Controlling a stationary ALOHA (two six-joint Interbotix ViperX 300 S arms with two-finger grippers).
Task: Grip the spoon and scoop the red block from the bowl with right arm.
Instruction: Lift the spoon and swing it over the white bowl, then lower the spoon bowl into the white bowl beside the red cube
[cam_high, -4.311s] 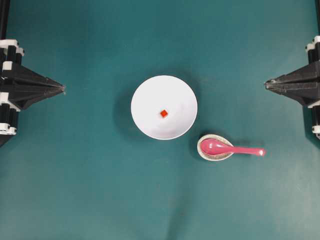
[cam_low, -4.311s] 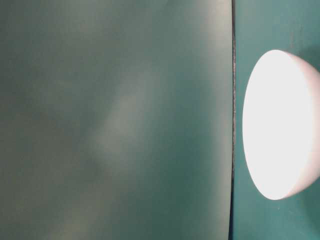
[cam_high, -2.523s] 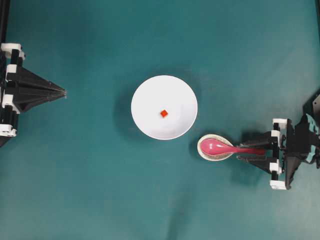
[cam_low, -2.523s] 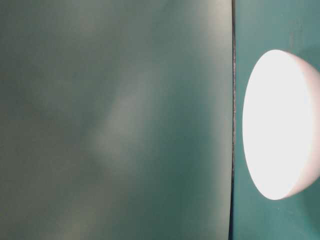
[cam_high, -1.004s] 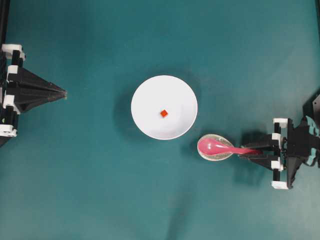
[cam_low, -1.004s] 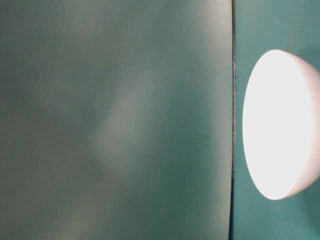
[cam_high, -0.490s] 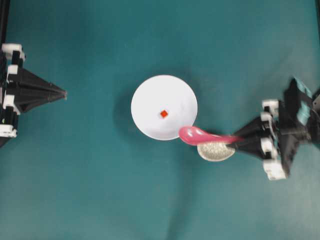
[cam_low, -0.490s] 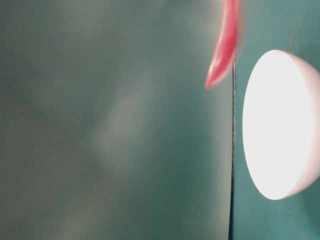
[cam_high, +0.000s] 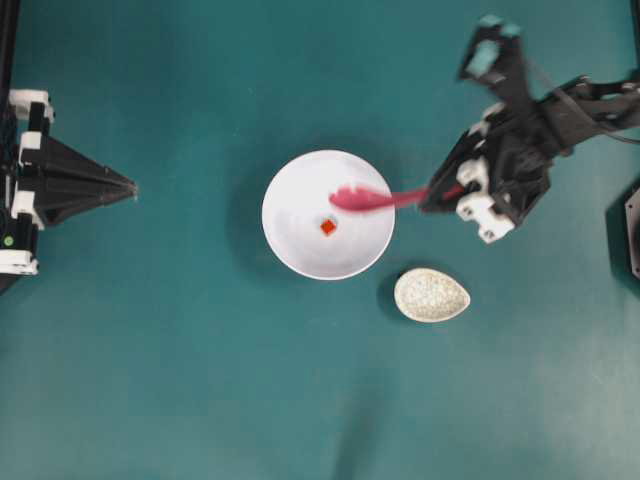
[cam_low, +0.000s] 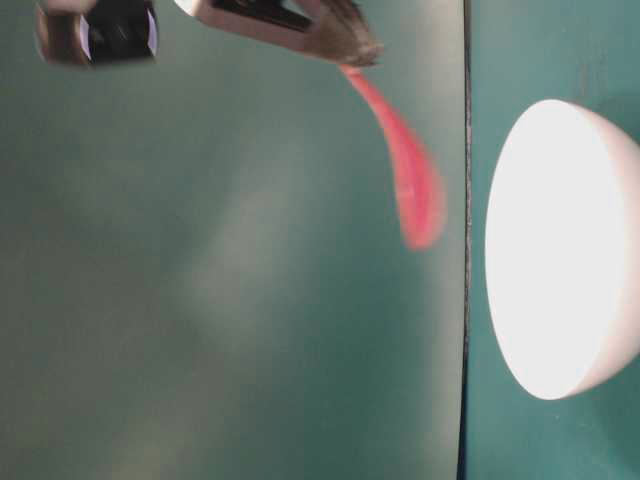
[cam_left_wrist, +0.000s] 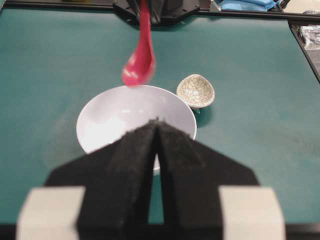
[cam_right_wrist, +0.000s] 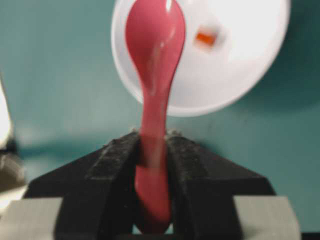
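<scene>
the right gripper (cam_right_wrist: 152, 145) is clamped on the handle of the spoon (cam_high: 365, 199), whose scoop hangs over the bowl (cam_high: 300, 250), apart from the red block (cam_high: 327, 227) lying near the bowl's middle. a speckled dish (cam_high: 432, 295) sits just beside the bowl, off the spoon's line. the left gripper (cam_left_wrist: 157, 125) rests pinched together at the table's left edge. motion blur smears the spoon and right arm (cam_high: 560, 115); the table-level view cuts off the bowl.

Speckled cream dish (cam_high: 432, 295) on teal table (cam_high: 180, 380).
</scene>
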